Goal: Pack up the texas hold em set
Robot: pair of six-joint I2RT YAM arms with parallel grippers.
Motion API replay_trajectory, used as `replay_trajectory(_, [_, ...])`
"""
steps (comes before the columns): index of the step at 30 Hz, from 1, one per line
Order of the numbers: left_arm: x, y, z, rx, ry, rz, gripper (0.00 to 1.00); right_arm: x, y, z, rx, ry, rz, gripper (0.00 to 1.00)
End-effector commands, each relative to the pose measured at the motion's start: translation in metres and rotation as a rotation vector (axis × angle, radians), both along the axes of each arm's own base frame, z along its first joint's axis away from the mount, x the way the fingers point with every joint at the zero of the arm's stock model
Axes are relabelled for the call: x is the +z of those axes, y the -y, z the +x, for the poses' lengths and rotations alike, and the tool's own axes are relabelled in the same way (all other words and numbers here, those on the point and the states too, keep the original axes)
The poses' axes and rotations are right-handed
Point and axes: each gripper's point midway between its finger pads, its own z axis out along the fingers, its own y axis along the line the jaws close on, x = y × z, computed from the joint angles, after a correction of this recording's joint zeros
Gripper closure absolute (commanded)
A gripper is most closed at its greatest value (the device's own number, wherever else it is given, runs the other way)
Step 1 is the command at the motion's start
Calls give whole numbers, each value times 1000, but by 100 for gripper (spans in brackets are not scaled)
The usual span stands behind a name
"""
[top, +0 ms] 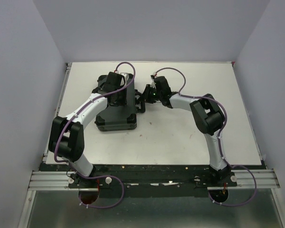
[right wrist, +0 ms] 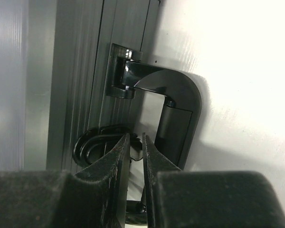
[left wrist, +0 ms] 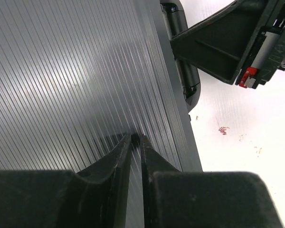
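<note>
The black case lies shut on the white table; its ribbed lid fills the left wrist view. No chips, card decks or buttons are in view. My left gripper is shut, its tips resting on the lid near the handle edge. My right gripper is at the case's right side, with its jaws nearly together at a black latch, beside the black handle. I see nothing held between them. The handle and the right gripper also show in the left wrist view.
The white table spreads to the right and front of the case. Grey walls close it in at the back and both sides. A few small reddish marks lie on the table near the case.
</note>
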Motion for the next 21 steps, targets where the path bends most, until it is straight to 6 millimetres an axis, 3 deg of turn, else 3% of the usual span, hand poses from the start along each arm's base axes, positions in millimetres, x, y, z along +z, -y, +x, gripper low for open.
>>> replay_trajectory(1, [-9,-3,-3,-2,-36,35,79,-20,-9,-9,24,-29,-56,77])
replay_trajectory(11, [-11,-4,-3,0,-41,40,78,-59,-21,-49,24,-135,-100,78])
replay_trajectory(21, [-15,-4,-3,-2,-50,44,79,-70,-32,-86,-33,-229,-117,81])
